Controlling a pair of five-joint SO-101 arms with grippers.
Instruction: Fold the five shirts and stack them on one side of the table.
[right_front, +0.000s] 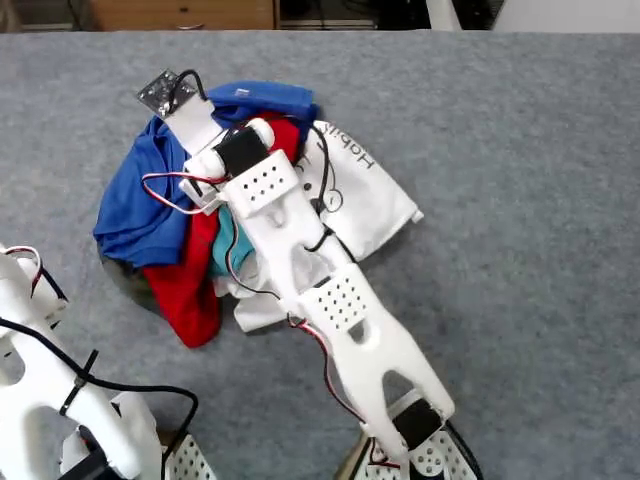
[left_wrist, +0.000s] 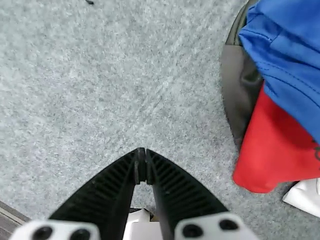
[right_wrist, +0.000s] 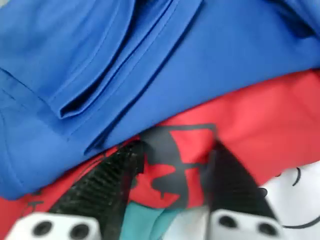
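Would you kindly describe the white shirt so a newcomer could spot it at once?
On the grey table, a heap of shirts lies under the right arm. The white shirt forms the heap's right side in the high view. Unlike the blue shirt and red shirt, it is white with black lettering.

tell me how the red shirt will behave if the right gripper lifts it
The red shirt will probably hang limp: it lies creased and draped in the pile. It seems tucked under the blue shirt, so lifting likely drags that along. The open right gripper may pinch only one thin fold.
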